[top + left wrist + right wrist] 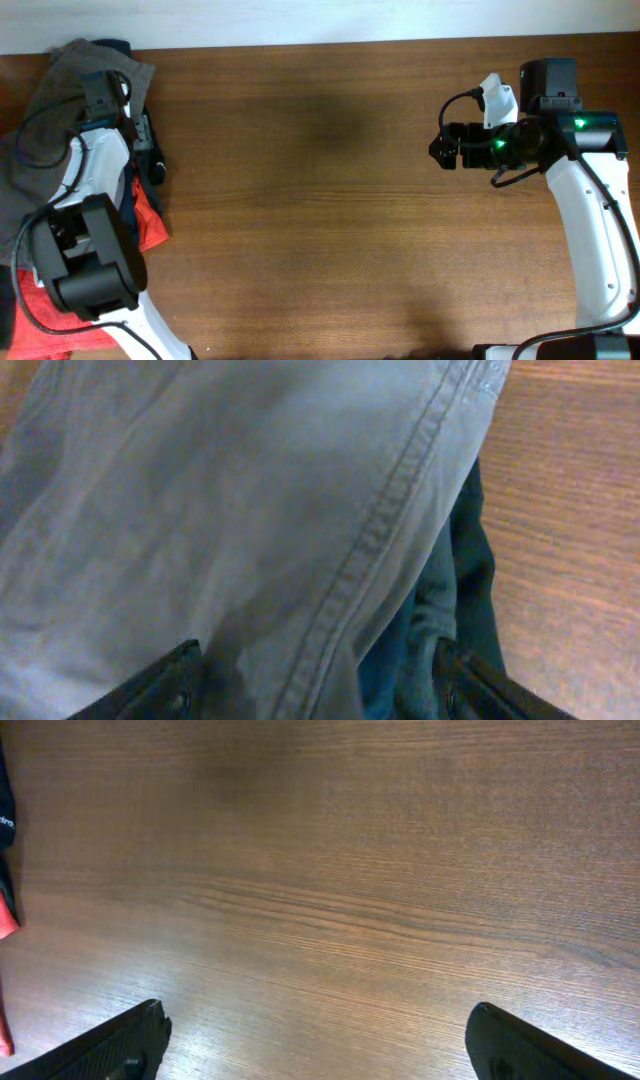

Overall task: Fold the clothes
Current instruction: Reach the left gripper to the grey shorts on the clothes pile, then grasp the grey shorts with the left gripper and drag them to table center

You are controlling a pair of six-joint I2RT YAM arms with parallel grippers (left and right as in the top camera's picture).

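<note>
The grey-khaki clothes [55, 95] lie bunched on a pile at the table's far left corner. In the left wrist view their fabric [230, 510] fills the frame, with a stitched seam running diagonally. My left gripper [102, 92] hovers right over them. Its fingers [320, 685] are spread wide, with the khaki fabric and seam between them, not clamped. My right gripper [440, 150] is open and empty above bare wood at the right, and its fingers [320, 1040] show far apart.
A dark navy garment [455, 610] lies under the khaki fabric's right edge and also shows in the overhead view [152, 160]. An orange-red garment [150, 225] lies at the left front beside the left arm's base. The wooden table [320, 200] stretches between the arms.
</note>
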